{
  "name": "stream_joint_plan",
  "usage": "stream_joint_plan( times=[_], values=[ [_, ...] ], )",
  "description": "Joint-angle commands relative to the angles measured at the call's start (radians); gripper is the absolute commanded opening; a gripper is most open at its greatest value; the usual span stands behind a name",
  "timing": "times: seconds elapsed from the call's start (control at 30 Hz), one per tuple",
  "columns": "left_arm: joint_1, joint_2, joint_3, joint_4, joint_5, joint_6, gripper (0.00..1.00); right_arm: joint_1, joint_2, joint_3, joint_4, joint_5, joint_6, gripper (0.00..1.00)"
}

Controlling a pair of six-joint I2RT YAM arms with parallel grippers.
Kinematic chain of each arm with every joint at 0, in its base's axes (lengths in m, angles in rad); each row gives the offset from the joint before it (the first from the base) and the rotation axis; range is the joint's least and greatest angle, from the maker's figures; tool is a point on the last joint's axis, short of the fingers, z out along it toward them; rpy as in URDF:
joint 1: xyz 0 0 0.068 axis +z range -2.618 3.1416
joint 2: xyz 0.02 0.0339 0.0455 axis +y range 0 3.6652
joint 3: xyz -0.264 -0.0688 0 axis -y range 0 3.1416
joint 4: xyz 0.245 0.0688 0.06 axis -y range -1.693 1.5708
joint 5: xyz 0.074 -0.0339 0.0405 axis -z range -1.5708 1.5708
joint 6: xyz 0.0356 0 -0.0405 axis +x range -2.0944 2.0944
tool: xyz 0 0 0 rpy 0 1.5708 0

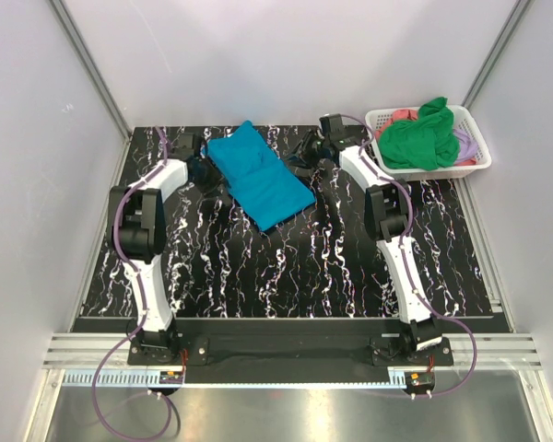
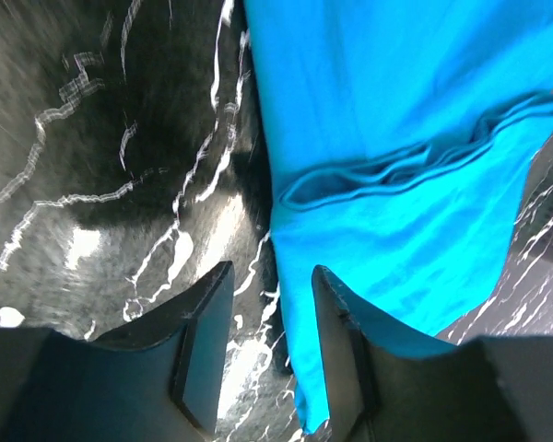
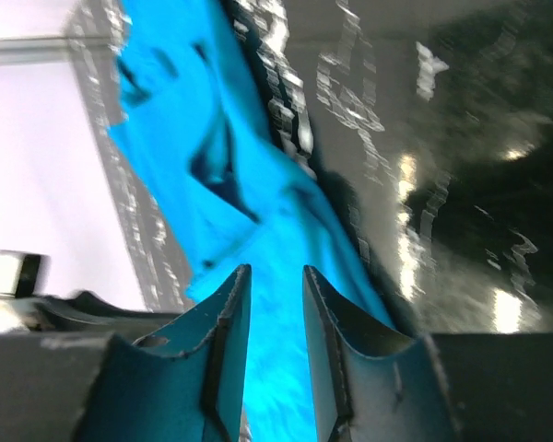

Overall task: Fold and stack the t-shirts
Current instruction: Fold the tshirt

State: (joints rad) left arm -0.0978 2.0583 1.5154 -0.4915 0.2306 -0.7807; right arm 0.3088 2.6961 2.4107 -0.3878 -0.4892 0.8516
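Note:
The teal-blue t-shirt (image 1: 258,175) lies folded into a long strip, set diagonally at the back middle of the table. My left gripper (image 1: 203,173) is low at its left edge. In the left wrist view the gripper (image 2: 272,285) is open, with the shirt's edge (image 2: 396,184) reaching into the gap beside the right finger (image 2: 336,341). My right gripper (image 1: 306,158) is at the shirt's right side. In the right wrist view it (image 3: 276,285) is open, with the teal-blue shirt (image 3: 230,175) showing between the jaws. Neither gripper holds cloth.
A white lattice basket (image 1: 475,138) stands at the back right, holding a bright green shirt (image 1: 419,138), a coral-pink one (image 1: 401,116) and a lilac one (image 1: 465,140). The black marbled tabletop (image 1: 304,267) is enclosed by white walls on three sides.

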Motion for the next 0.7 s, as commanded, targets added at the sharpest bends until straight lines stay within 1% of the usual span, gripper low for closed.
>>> stream_joint_plan(
  times=[0.0, 0.03, 0.1, 0.17, 0.2, 0.23, 0.27, 0.3, 0.37, 0.47, 0.5, 0.57, 0.67],
  values=[
    [0.010, -0.090, 0.068, -0.018, -0.043, 0.056, 0.45, -0.028, -0.114, -0.056, -0.035, -0.008, -0.071, 0.35],
    [0.000, -0.107, 0.066, -0.021, -0.043, 0.064, 0.46, -0.033, -0.158, -0.077, -0.052, -0.008, -0.092, 0.35],
    [-0.013, -0.147, 0.055, -0.021, -0.030, 0.070, 0.45, -0.043, -0.197, -0.131, -0.080, -0.002, -0.129, 0.34],
    [-0.040, -0.168, 0.002, 0.011, 0.038, 0.048, 0.43, -0.054, -0.231, -0.159, -0.146, 0.001, -0.195, 0.27],
    [-0.052, -0.184, -0.023, 0.068, 0.070, 0.019, 0.43, -0.056, -0.242, -0.169, -0.166, -0.003, -0.212, 0.24],
    [-0.083, -0.187, -0.040, 0.086, 0.105, 0.008, 0.42, -0.059, -0.255, -0.183, -0.186, -0.012, -0.236, 0.23],
    [-0.103, -0.188, -0.061, 0.100, 0.113, 0.003, 0.41, -0.057, -0.265, -0.218, -0.186, -0.041, -0.247, 0.20],
    [-0.146, -0.187, -0.069, 0.120, 0.124, 0.004, 0.41, -0.057, -0.281, -0.238, -0.177, -0.058, -0.259, 0.19],
    [-0.186, -0.178, -0.090, 0.149, 0.141, 0.003, 0.40, -0.056, -0.289, -0.291, -0.175, -0.098, -0.269, 0.16],
    [-0.236, -0.142, -0.170, 0.231, 0.199, -0.057, 0.40, -0.057, -0.294, -0.349, -0.198, -0.107, -0.312, 0.14],
    [-0.249, -0.138, -0.214, 0.267, 0.199, -0.072, 0.40, -0.057, -0.295, -0.361, -0.206, -0.107, -0.331, 0.14],
    [-0.272, -0.124, -0.245, 0.283, 0.188, -0.072, 0.40, -0.057, -0.295, -0.401, -0.212, -0.100, -0.345, 0.14],
    [-0.278, -0.121, -0.302, 0.262, 0.144, -0.057, 0.40, -0.057, -0.309, -0.478, -0.194, -0.088, -0.349, 0.13]
  ],
)
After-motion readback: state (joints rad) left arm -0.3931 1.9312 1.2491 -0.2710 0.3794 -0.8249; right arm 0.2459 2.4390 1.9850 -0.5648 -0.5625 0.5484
